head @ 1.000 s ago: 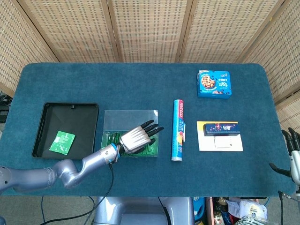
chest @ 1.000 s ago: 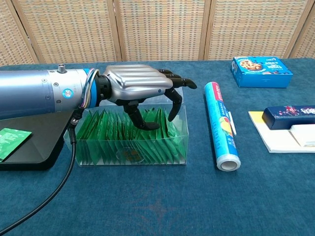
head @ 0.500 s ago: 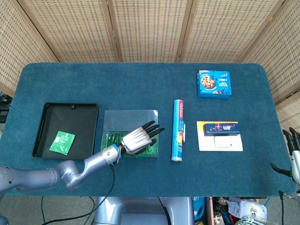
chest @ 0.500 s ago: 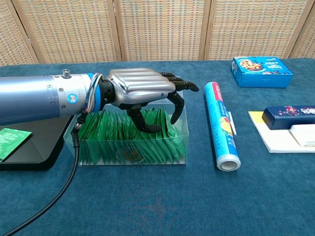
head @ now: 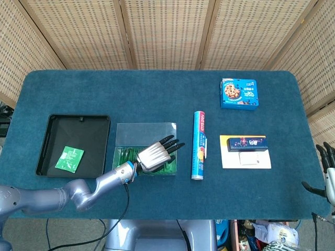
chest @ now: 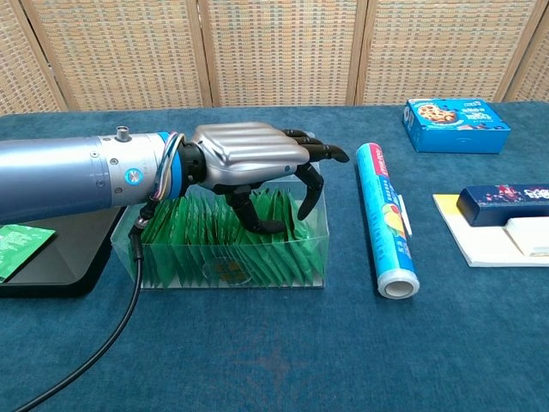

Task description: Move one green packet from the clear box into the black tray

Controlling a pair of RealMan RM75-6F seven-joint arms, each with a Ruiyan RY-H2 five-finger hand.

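The clear box (head: 144,129) (chest: 321,251) stands mid-table, packed with several upright green packets (head: 123,155) (chest: 214,253). My left hand (head: 155,153) (chest: 250,159) hovers over the box's right half, palm down. Its dark fingers (chest: 310,184) curve down among the packet tops. No packet is plainly held between them. The black tray (head: 78,130) (chest: 51,276) lies just left of the box, with one green packet (head: 69,158) (chest: 17,245) flat inside it. My right hand (head: 327,175) shows at the far right edge of the head view with its fingers spread and nothing in them.
A blue roll (head: 198,151) (chest: 386,219) lies lengthwise right of the box. A blue cookie box (head: 239,93) (chest: 455,113) sits at the back right. A dark blue carton (head: 246,143) (chest: 506,204) rests on a white pad. A cable hangs from my left forearm.
My left hand has sunk a little lower over the clear box and its fingertips reach deeper among the packets. The right hand has not moved.
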